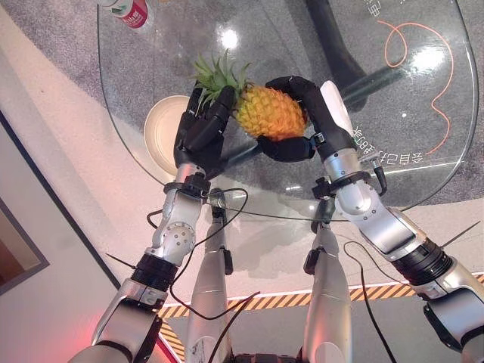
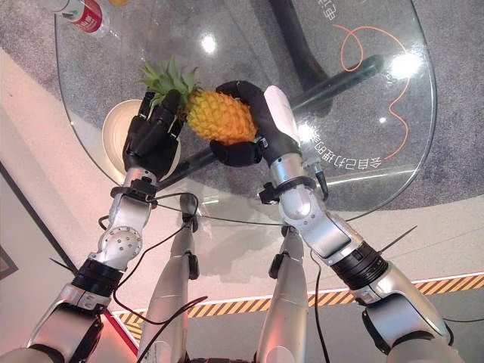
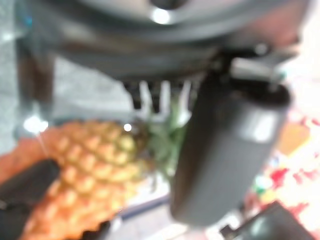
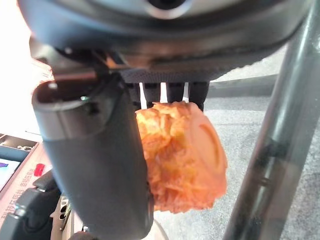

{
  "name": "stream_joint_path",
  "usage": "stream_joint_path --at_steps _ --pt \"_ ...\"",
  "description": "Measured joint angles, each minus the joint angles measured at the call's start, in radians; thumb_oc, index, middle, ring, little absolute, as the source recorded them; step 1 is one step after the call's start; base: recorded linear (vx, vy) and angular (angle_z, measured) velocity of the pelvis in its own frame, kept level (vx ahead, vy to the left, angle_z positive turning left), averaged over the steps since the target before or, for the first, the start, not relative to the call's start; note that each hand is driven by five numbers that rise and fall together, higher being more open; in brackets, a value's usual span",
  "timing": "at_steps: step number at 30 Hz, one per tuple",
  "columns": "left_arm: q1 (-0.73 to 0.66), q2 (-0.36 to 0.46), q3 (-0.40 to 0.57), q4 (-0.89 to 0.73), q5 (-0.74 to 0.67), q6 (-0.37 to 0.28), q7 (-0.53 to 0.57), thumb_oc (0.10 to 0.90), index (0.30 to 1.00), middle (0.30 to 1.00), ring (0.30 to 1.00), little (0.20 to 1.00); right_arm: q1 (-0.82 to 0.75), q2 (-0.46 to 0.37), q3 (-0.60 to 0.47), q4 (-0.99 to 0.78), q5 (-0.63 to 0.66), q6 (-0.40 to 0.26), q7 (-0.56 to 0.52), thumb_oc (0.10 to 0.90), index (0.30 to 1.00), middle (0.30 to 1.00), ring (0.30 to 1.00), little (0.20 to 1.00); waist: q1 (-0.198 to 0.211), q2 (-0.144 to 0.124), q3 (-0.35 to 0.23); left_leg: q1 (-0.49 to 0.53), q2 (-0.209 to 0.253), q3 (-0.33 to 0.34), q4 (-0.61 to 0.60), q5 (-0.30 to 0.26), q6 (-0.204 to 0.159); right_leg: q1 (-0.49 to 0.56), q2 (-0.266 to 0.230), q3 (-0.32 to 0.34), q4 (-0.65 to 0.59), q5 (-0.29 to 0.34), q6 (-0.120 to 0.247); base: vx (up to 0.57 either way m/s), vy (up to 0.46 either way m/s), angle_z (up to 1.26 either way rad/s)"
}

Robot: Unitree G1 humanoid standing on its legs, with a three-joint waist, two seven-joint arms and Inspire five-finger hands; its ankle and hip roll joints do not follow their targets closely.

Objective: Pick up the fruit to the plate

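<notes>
A: Entry. Where is the fruit?

B: The pineapple point(image 1: 270, 112) lies on its side between the two hands, above the glass desk point(image 1: 423, 98). It is lifted clear of the glass. Leafy crown points toward the robot's left.

A: State of the right robot hand point(image 1: 302, 121)?

B: Closed around the pineapple. Fingers curl over the far side of the body, thumb under the near side; the right wrist view shows the fruit's butt end wedged between thumb and fingers.

A: And the left robot hand point(image 1: 203, 128)?

B: Fingers fairly straight, lying against the crown end of the fruit, not wrapped round it. Reads as a supporting push, not a grip.

A: Why two hands?

B: Judgement: the fruit is bulky and rounded, so one hand clamps while the other steadies the crown end against rolling.

A: Target?

B: The cream plate point(image 1: 156, 132) sits just behind the left robot hand, beside the crown. The fruit is not on it yet.

A: Anything else?

B: A red-labelled bottle point(image 1: 130, 10) at the desk's far left edge, well apart.
</notes>
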Motion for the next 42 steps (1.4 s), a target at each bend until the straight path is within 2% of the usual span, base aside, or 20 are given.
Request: stream_joint_path --at_steps 1,2,3,4,5,6,7,14,36,37,38,42 --pt "-0.001 0.001 0.000 0.000 0.000 0.000 -0.002 0.800 0.900 0.900 0.900 0.900 -0.003 -0.002 0.001 0.000 0.000 0.000 0.000 0.100 0.300 0.300 0.300 0.200 0.000 0.000 0.000 0.000 0.000 0.000 0.000 0.000 0.000 0.000 0.000 0.000 0.000 0.000 0.000 0.00 0.000 0.00" --pt "-0.001 0.001 0.000 0.000 0.000 0.000 -0.004 0.600 0.728 0.728 0.728 0.700 -0.006 -0.005 0.003 0.000 0.000 0.000 0.000 0.100 0.300 0.300 0.300 0.200 0.000 0.000 0.000 0.000 0.000 0.000 0.000 0.000 0.000 0.000 0.000 0.000 0.000 0.000 0.000 0.00 0.000 0.00" --pt "-0.001 0.003 0.000 0.000 0.000 0.000 -0.012 0.443 0.594 0.594 0.594 0.543 -0.011 -0.010 0.006 0.000 0.000 0.000 0.001 0.100 0.300 0.300 0.300 0.200 0.000 0.000 0.000 0.000 0.000 0.000 0.000 0.000 0.000 0.000 0.000 0.000 0.000 0.000 0.000 0.00 0.000 0.00" --pt "0.000 0.007 -0.003 0.000 0.000 0.000 -0.020 0.364 0.526 0.526 0.526 0.464 -0.016 -0.015 0.010 0.000 0.000 0.000 0.001 0.100 0.300 0.300 0.300 0.200 0.001 0.000 0.000 0.000 0.000 0.000 0.000 0.000 0.000 0.000 0.000 0.000 0.000 0.000 0.000 0.00 0.000 0.00" --pt "0.000 0.010 -0.004 0.000 0.000 -0.001 -0.023 0.158 0.349 0.349 0.349 0.258 -0.020 -0.019 0.012 0.000 0.000 0.000 0.001 0.100 0.300 0.300 0.300 0.200 0.000 0.000 0.000 0.000 0.000 0.000 0.000 0.000 0.000 0.001 0.000 -0.001 0.000 0.000 0.000 0.00 0.000 0.00" --pt "0.000 0.011 -0.004 0.000 0.000 -0.001 -0.024 0.158 0.349 0.349 0.349 0.258 -0.021 -0.021 0.012 0.000 0.000 0.000 0.001 0.100 0.300 0.300 0.300 0.200 0.001 0.000 0.000 0.000 0.000 0.000 0.000 0.000 0.000 0.001 0.000 -0.001 0.000 0.000 0.000 0.00 0.000 0.00" --pt "-0.001 0.017 -0.003 0.000 0.000 -0.002 -0.025 0.100 0.300 0.300 0.300 0.200 -0.021 -0.025 0.013 0.000 0.000 0.000 0.001 0.100 0.300 0.300 0.300 0.200 0.000 0.000 0.000 0.000 0.000 0.000 0.000 0.000 0.000 0.001 0.000 -0.001 0.000 0.000 0.000 0.00 0.000 0.00" --pt "0.001 0.037 0.015 0.006 0.001 -0.016 -0.036 0.100 0.300 0.300 0.300 0.200 -0.021 -0.034 0.024 -0.059 0.001 0.000 0.021 0.100 0.300 0.300 0.300 0.200 -0.002 0.000 0.000 0.001 -0.001 -0.001 0.000 0.001 0.001 0.002 -0.001 -0.002 0.000 0.000 0.000 0.00 0.000 0.00" --pt "-0.001 0.068 0.020 0.006 -0.002 -0.007 -0.064 0.100 0.300 0.300 0.300 0.200 -0.025 -0.038 0.028 -0.067 0.001 -0.001 0.022 0.100 0.300 0.300 0.300 0.200 -0.003 0.000 0.000 0.001 -0.004 -0.002 -0.001 0.002 0.002 0.003 -0.003 -0.002 -0.001 0.000 0.000 0.00 0.000 0.00" --pt "-0.001 0.067 0.020 0.006 -0.002 -0.008 -0.064 0.100 0.300 0.300 0.300 0.200 -0.025 -0.038 0.028 -0.067 0.001 -0.001 0.022 0.317 0.486 0.486 0.486 0.417 -0.003 0.000 0.000 0.001 -0.004 -0.002 -0.002 0.002 0.002 0.003 -0.003 -0.003 -0.001 0.000 0.000 0.00 0.000 0.00" --pt "-0.001 0.067 0.020 0.006 -0.002 -0.009 -0.064 0.100 0.300 0.300 0.300 0.200 -0.025 -0.038 0.028 -0.067 0.003 -0.001 0.022 0.800 0.900 0.900 0.900 0.900 -0.003 0.000 0.000 0.001 -0.004 -0.002 -0.002 0.002 0.002 0.003 -0.003 -0.003 -0.001 0.000 0.000 0.00 0.000 0.00" --pt "-0.001 0.067 0.019 0.006 -0.002 -0.020 -0.064 0.100 0.300 0.300 0.300 0.200 -0.025 -0.036 0.034 -0.067 0.007 -0.003 0.020 0.800 0.900 0.900 0.900 0.900 -0.004 0.000 0.000 0.001 -0.004 -0.002 -0.002 0.002 0.002 0.003 -0.003 -0.003 -0.001 0.000 0.000 0.00 0.000 0.00"
